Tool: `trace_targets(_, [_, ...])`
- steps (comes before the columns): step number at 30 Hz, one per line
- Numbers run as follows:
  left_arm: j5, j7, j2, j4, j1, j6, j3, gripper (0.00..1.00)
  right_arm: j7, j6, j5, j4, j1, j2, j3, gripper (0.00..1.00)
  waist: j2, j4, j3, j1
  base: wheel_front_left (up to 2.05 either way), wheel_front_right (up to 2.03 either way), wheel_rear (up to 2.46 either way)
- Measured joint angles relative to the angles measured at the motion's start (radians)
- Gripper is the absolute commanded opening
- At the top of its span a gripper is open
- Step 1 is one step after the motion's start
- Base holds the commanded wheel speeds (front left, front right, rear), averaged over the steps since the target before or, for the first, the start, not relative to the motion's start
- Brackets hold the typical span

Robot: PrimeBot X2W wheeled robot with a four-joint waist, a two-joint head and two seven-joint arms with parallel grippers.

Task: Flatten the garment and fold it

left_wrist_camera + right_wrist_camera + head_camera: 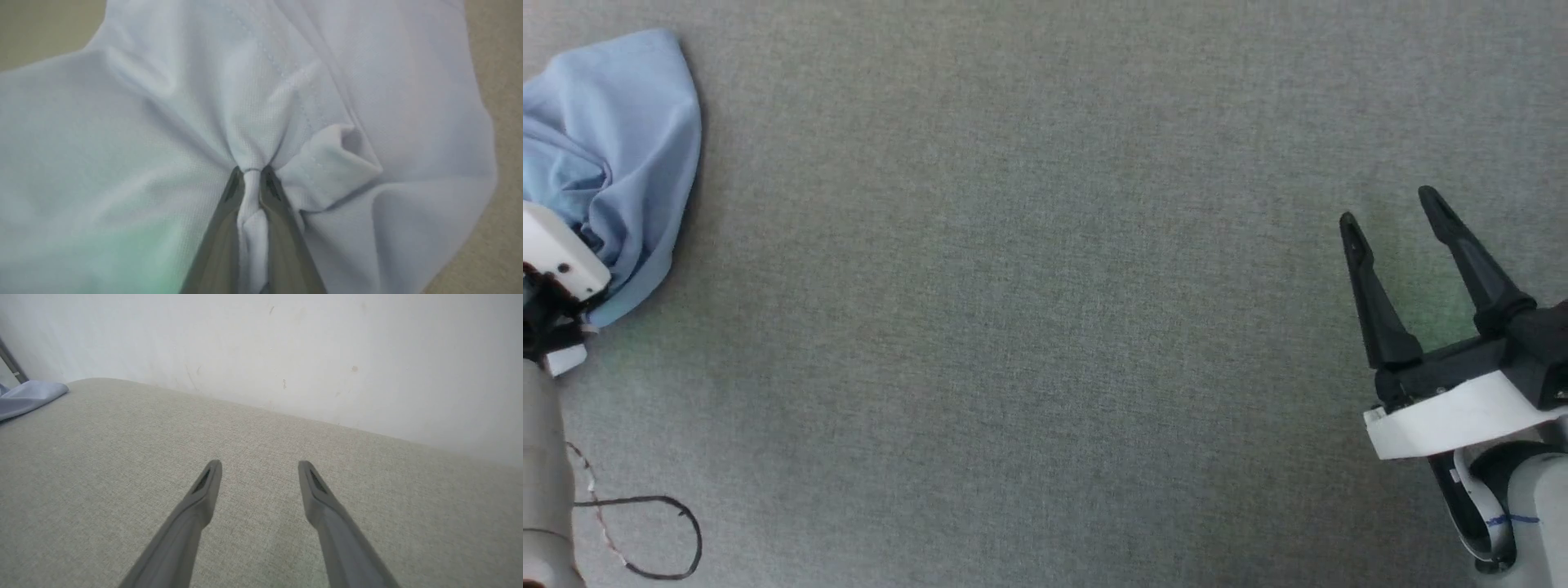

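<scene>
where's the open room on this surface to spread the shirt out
The wide stretch of grey surface between the garment at the far left and the open right gripper is bare. It is crowded at the left edge: the bunched garment, the left gripper pinching it, and a cable loop below.

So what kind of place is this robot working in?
Probably an indoor test room: a grey fabric-covered surface beside a plain scuffed white wall, bearing one crumpled light blue soft garment.
</scene>
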Motion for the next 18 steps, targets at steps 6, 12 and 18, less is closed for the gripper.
trace_targets(6, [0.104,-0.255,0.024,-0.050,-0.017,0.024,-0.057,0.00,-0.026,0.000,0.000,0.044,0.005,0.034,-0.002,1.00,0.0000,0.001,-0.074,0.0000,0.00,0.00,0.00])
trace_targets(12, [0.229,-0.533,0.071,-0.131,-0.116,0.026,-0.151,0.00,-0.053,0.000,0.000,0.088,0.042,0.086,-0.009,1.00,0.0000,0.001,-0.171,-0.0002,0.00,0.00,0.00])
trace_targets(18, [0.289,-0.667,0.027,-0.225,-0.209,-0.003,-0.259,0.00,-0.070,0.000,-0.001,0.119,0.091,0.129,-0.034,1.00,0.0000,-0.004,-0.272,-0.0003,0.00,0.00,0.00])
